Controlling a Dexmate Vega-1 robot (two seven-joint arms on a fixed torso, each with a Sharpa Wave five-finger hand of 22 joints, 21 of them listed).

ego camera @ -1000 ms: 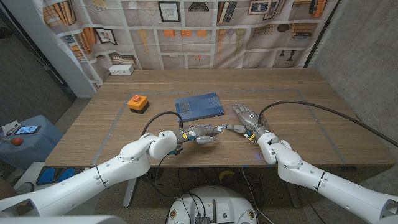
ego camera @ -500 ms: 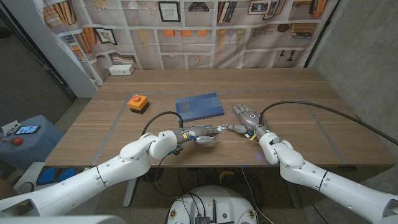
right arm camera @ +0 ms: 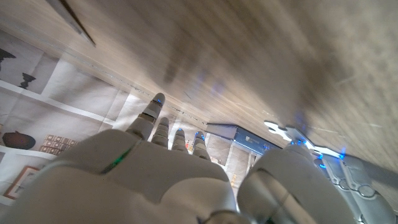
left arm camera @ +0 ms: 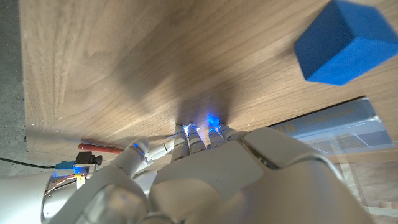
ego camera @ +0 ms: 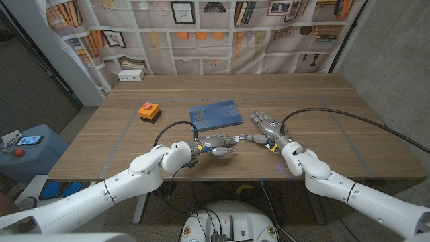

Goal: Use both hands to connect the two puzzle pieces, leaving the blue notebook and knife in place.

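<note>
We see both hands meeting near the table's (ego camera: 322, 101) front middle. The left hand (ego camera: 216, 144) reaches toward three o'clock, the right hand (ego camera: 267, 128) lies at its two o'clock with fingers spread; fingertips nearly touch. The right hand does not grip a puzzle piece, and whether the left grips one we cannot tell; the pieces are not clearly visible. The notebook (ego camera: 215, 114) lies at twelve o'clock from the left hand. An orange button (ego camera: 148, 110) sits at the notebook's nine o'clock.

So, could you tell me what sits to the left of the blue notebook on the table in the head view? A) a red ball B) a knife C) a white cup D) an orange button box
D: an orange button box stands left of the notebook.
</note>
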